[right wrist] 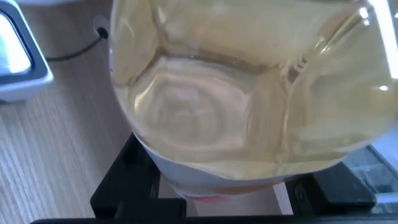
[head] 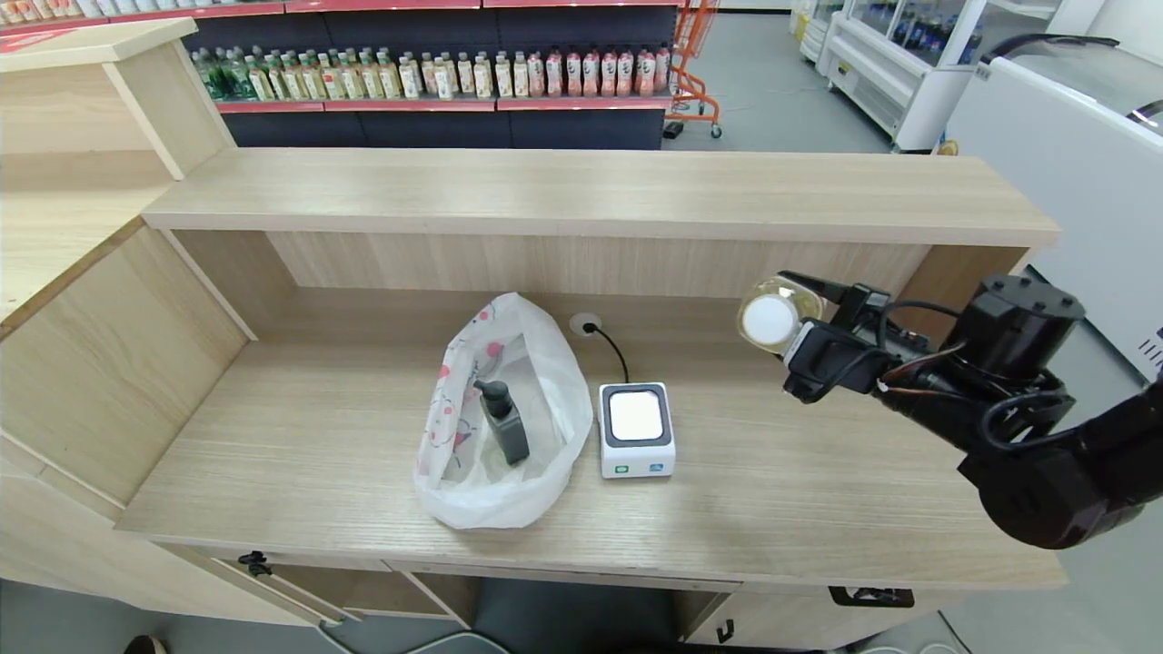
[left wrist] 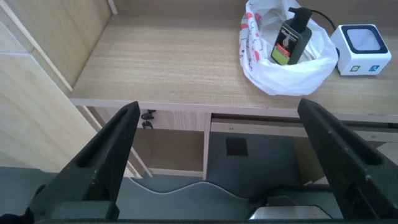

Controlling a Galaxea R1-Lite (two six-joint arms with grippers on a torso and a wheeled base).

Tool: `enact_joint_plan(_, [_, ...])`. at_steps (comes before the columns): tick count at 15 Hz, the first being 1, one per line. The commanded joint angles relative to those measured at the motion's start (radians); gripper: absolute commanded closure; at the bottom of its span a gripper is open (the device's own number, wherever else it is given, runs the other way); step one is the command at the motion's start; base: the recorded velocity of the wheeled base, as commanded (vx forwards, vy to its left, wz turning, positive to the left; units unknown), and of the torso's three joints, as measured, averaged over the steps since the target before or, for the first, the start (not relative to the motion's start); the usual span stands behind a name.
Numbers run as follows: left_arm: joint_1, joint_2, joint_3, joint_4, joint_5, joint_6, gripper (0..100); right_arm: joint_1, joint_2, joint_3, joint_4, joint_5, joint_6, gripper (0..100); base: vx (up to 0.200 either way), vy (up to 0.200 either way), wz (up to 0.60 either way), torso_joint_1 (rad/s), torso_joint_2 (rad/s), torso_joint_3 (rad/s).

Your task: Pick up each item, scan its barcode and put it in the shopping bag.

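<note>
One bottle (head: 770,320) of pale liquid pinched in right pincer (head: 794,316), seemingly above counter (head: 772,490), left pincer (left wrist: 230,155) spread wide

Bright, even overhead shop light gives soft shadows. The pale wooden counter (head: 772,490) is dimmest in its recess at 12 o'clock, under the wooden upper ledge (head: 591,195). The white square scanner (head: 636,429) shows a glaring top panel. The white plastic shopping bag (head: 545,381) throws faint shade at its 6 o'clock. Straight edges bow toward 3 and 9 o'clock in the head view. Light shines through the clear bottle of pale yellow liquid (right wrist: 249,93), leaving white glints.
</note>
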Motion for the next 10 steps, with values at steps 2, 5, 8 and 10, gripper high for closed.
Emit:
enact_joint_plan(2, [-0.001,0.0,0.0,0.0,0.0,0.002,0,0.032,0.074,-0.01,-0.011,0.034,0.021,100,0.0,0.0,0.0,0.0,0.0,0.0])
enact_joint_plan(5, [-0.001,0.0,0.0,0.0,0.0,0.0,0,0.071,0.108,-0.01,-0.051,0.034,0.037,100,0.0,0.0,0.0,0.0,0.0,0.0])
enact_joint_plan(8, [-0.001,0.0,0.0,0.0,0.0,0.0,0,0.095,0.128,-0.008,-0.067,0.032,0.037,100,0.067,0.067,0.0,0.001,0.0,0.004])
enact_joint_plan(10, [-0.001,0.002,0.0,0.0,0.0,0.0,0,0.1,0.146,-0.007,-0.094,0.032,0.037,100,0.2,0.2,0.0,-0.005,-0.01,0.009])
